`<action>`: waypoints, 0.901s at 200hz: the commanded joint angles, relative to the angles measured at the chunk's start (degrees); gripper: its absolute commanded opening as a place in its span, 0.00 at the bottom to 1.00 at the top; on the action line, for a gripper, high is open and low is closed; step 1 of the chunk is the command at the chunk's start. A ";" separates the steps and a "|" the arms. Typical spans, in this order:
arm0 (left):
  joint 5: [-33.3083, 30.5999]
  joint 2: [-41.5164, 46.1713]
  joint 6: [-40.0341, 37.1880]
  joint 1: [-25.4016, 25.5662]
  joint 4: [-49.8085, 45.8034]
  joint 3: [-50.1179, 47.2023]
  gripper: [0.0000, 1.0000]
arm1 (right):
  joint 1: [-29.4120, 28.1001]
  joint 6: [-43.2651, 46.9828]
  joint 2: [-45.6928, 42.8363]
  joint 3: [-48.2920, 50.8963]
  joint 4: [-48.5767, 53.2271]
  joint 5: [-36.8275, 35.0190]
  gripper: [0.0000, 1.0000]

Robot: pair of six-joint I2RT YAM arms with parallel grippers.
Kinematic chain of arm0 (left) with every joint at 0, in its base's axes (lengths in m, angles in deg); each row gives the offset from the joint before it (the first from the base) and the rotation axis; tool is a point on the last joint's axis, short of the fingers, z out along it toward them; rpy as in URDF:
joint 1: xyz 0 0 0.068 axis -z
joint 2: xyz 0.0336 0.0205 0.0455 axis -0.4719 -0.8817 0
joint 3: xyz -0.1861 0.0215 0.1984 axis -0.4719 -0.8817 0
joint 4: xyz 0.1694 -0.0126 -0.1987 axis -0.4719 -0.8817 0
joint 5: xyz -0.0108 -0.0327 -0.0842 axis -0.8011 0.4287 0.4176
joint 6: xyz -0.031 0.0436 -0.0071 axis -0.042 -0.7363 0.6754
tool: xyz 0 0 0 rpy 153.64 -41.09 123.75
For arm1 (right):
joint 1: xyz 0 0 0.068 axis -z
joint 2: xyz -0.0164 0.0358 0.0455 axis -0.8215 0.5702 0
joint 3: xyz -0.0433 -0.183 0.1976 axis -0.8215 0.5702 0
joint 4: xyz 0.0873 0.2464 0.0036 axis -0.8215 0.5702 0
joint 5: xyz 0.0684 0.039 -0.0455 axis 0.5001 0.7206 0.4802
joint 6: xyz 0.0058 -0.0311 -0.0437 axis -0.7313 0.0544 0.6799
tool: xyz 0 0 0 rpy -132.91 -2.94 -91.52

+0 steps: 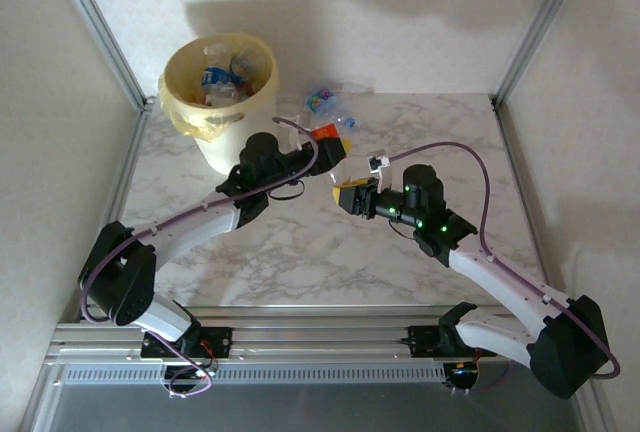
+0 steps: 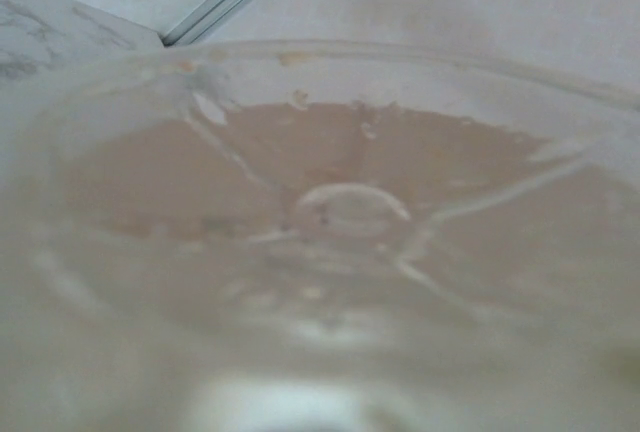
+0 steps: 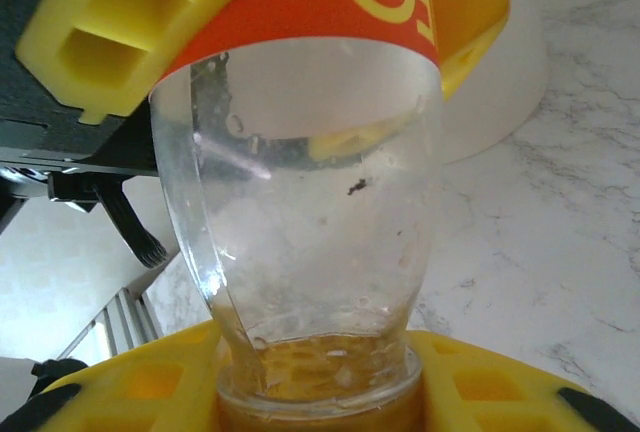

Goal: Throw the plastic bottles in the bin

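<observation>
Bottle judged light, thin, slippery; neck pinched by right gripper, labelled end clamped by left gripper; stiff neck favoured.

- Orange label on clear bottle: yellow print seen, cut off at picture's top edge in right wrist view. Curved stroke and two short straight bars are made out; no whole letter or word can be read.
- Same label in top view: print too small to be read.
- Blue labels on bottles in bin: pale marks seen, nothing legible.
- Blue-and-pink label on loose bottle on table: not readable.
- No brand, number or sign can be read.
</observation>
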 commanded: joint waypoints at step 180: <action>-25.13 -5.32 -38.57 -31.74 -53.27 50.39 0.47 | 0.82 4.83 -2.85 -0.91 11.59 -14.24 0.99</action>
